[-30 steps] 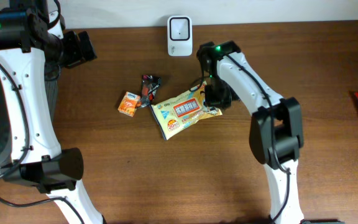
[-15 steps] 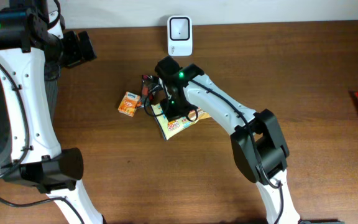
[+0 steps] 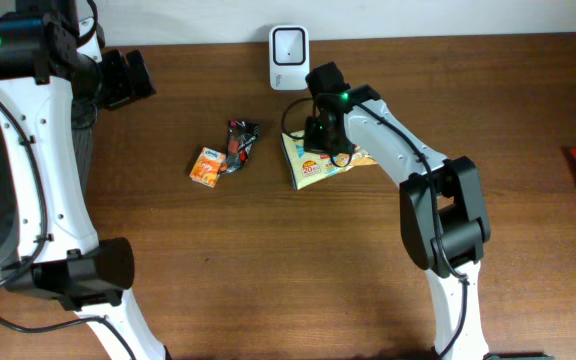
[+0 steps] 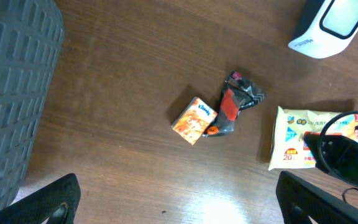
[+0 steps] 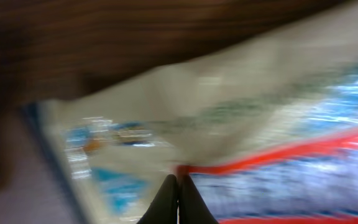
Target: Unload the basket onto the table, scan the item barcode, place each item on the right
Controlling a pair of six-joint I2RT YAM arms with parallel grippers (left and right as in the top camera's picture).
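While your right gripper sits low over the table, its two fingertips are pressed together and pushing on the printed face of the yellow packet. The wrist view is blurred, yet you can make out the packet's red band and pale printed face right behind the tips. The packet lies under and just below the gripper, printed face up. Its long axis runs roughly across the table, a little tilted, and the end with the round badge points away from the arm, toward the other small items. Much of the far end is hidden under the arm.

Just above the gripper stands the white scanner, near the packet but not touching it. Farther out on the badge side you see a dark red wrapper, and beside that an orange box, both apart from the packet.

Your left gripper hangs well off past those, fingers spread wide with nothing between them.
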